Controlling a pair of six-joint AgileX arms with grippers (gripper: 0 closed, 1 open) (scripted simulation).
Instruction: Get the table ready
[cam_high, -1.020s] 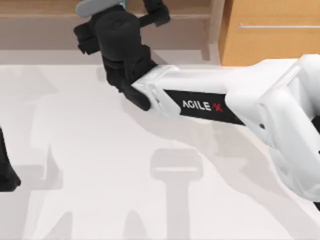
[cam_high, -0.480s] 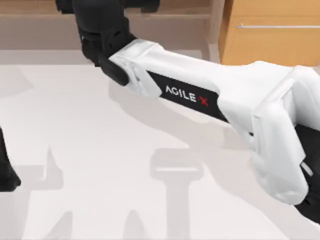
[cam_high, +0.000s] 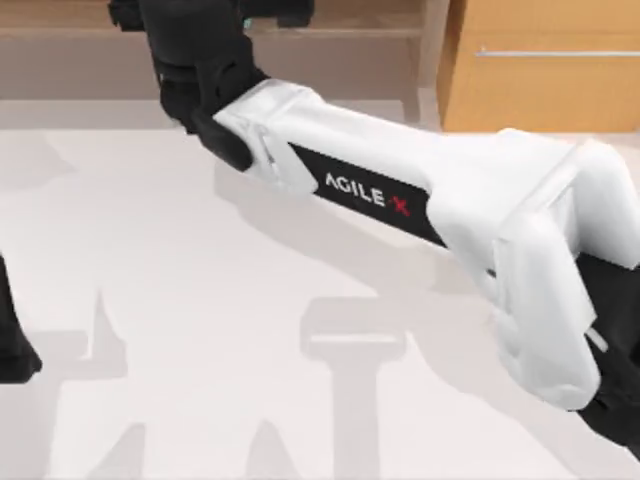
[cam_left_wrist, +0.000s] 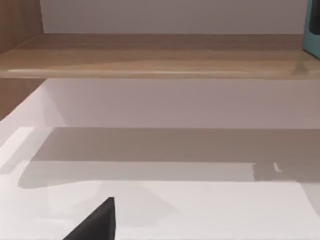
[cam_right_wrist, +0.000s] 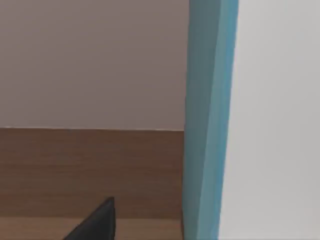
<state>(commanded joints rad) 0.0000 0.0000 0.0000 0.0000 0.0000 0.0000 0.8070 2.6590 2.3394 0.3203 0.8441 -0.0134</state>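
Observation:
The table (cam_high: 200, 300) is a wide, plain white top. My right arm (cam_high: 400, 190) stretches across it from the right to the back left, and its black wrist (cam_high: 200, 60) hangs over the brown wooden shelf (cam_high: 350, 25). In the right wrist view a tall teal slab (cam_right_wrist: 207, 120) stands upright on the shelf board (cam_right_wrist: 90, 170), close by, with a dark wedge of the gripper (cam_right_wrist: 97, 222) low beside it. My left arm (cam_high: 12, 345) is parked at the table's left edge. Its wrist view looks along the table (cam_left_wrist: 175, 210) at the shelf (cam_left_wrist: 150, 55) and a teal object (cam_left_wrist: 312, 25).
An orange-wood drawer cabinet (cam_high: 540, 90) with a silver bar handle (cam_high: 555, 52) stands at the back right, beside the shelf's end. The right arm's white body covers much of the table's right half. Arm shadows lie across the white top.
My right arm has swung toward the back left, carrying its wrist from the table's back edge to over the shelf. The pale blue thing at the top edge has left the top view.

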